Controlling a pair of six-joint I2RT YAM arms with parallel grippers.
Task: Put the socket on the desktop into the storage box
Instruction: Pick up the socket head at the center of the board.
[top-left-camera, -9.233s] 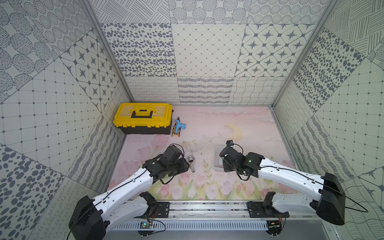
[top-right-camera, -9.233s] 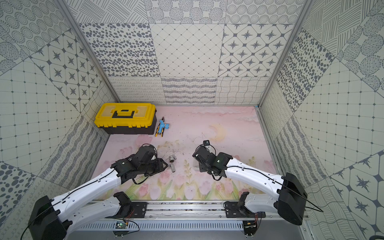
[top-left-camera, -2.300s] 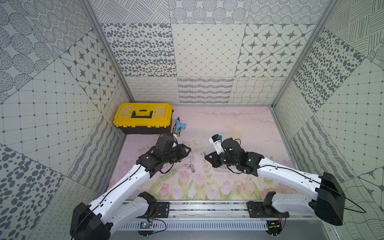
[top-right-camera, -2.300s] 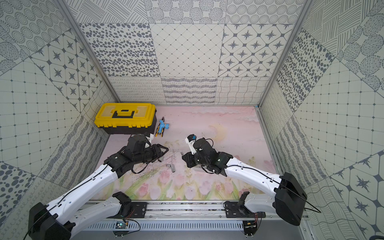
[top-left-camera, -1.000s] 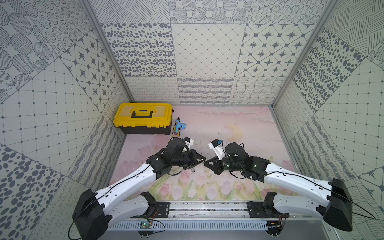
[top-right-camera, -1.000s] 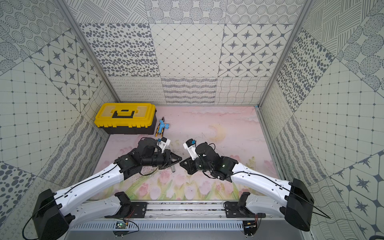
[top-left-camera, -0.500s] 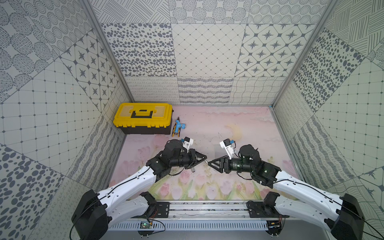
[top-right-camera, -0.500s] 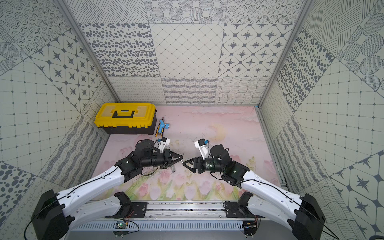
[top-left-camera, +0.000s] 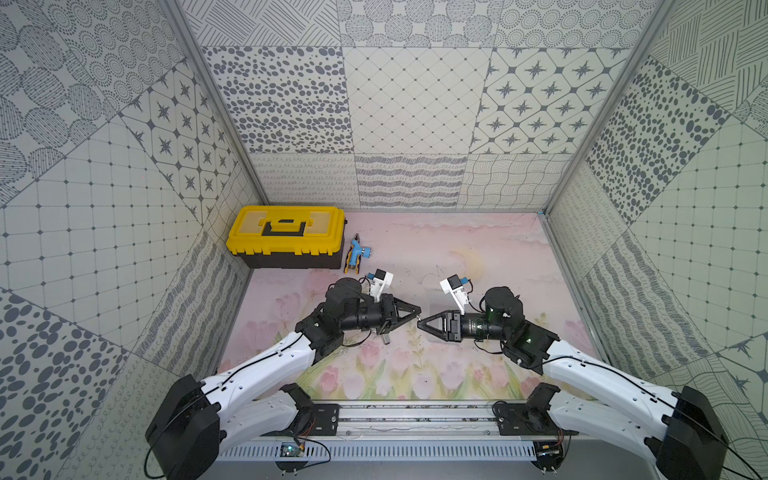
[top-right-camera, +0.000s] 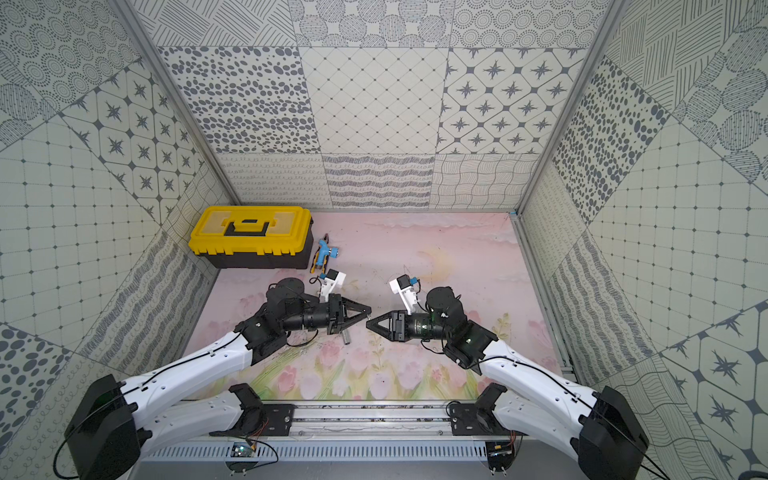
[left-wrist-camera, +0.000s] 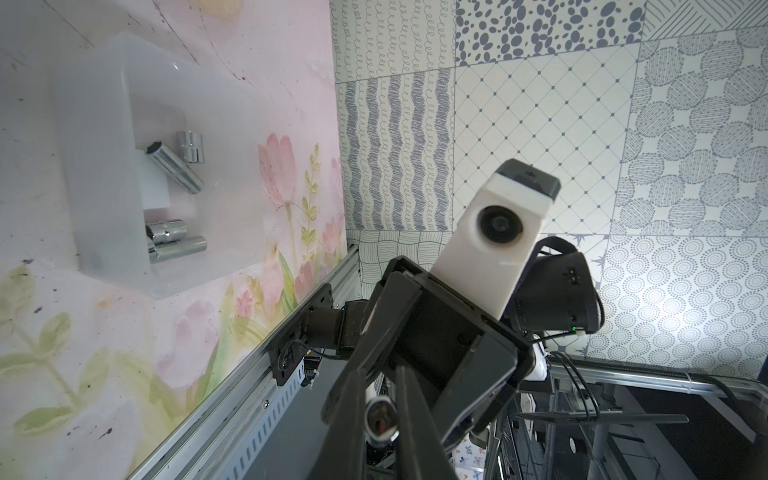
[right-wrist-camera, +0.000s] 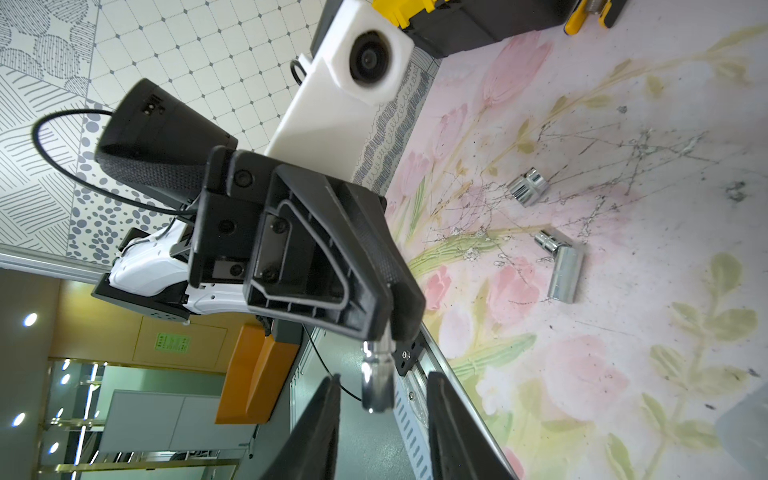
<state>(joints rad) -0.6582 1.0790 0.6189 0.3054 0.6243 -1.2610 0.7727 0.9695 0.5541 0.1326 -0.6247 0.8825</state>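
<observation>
One socket (right-wrist-camera: 376, 374) midair, pinched by left end effector (top-left-camera: 417, 313), right end effector (top-left-camera: 420, 323) parted alongside

A flat pale pink desktop (top-left-camera: 498, 249) printed with tulips is carrying a black plastic toolbox with a yellow lid (top-left-camera: 286, 232) at ten o'clock. A small blue-and-yellow hand tool (top-left-camera: 355, 257) is lying just beside it at its three o'clock. A shallow frosted clear plastic tray (left-wrist-camera: 104, 124) and loose chrome metal sockets (right-wrist-camera: 528, 187) are resting nearer the centre.

On the desktop (top-left-camera: 498, 241): toolbox (top-left-camera: 286, 232) at back left, hand tool (top-left-camera: 355, 255) just right of it, storage box (left-wrist-camera: 95, 124) right of centre with 4 sockets (left-wrist-camera: 174, 170) inside, loose sockets (right-wrist-camera: 528, 187) left of it, and above the middle left gripper (top-left-camera: 415, 314) and right gripper (top-left-camera: 419, 323) tip to tip around 1 raised socket (right-wrist-camera: 376, 382).
</observation>
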